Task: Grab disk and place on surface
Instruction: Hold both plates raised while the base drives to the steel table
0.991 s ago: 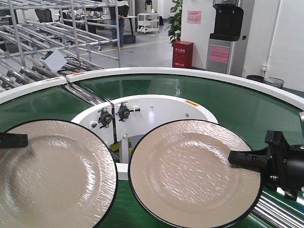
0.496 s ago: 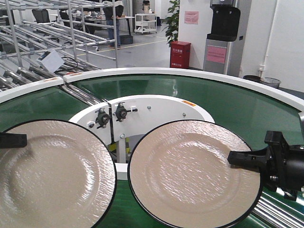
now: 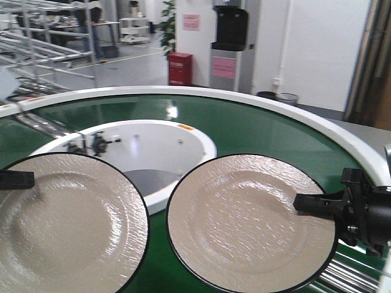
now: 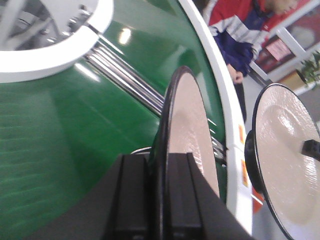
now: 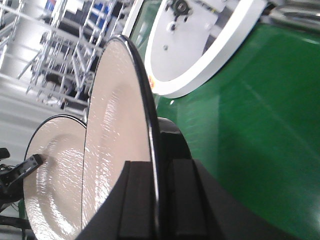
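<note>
Disks (image 3: 67,226) (image 3: 247,220) pinched edgewise — left claw (image 4: 159,161), right claw (image 5: 155,168).

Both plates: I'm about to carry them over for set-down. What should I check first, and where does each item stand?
1. Grip of left gripper on left plate: ok, the rim sits between the fingers.
2. Grip of right gripper on right plate: ok, same.
3. Plates apart: ok, the front view shows a narrow gap between the rims.
4. Plates lifted off the green belt: ok, both hang above it.
5. Sight of grey tabletop: not ok, no view shows it.
6. People clear: not ok, a person stands just outside the belt's white rim.
</note>
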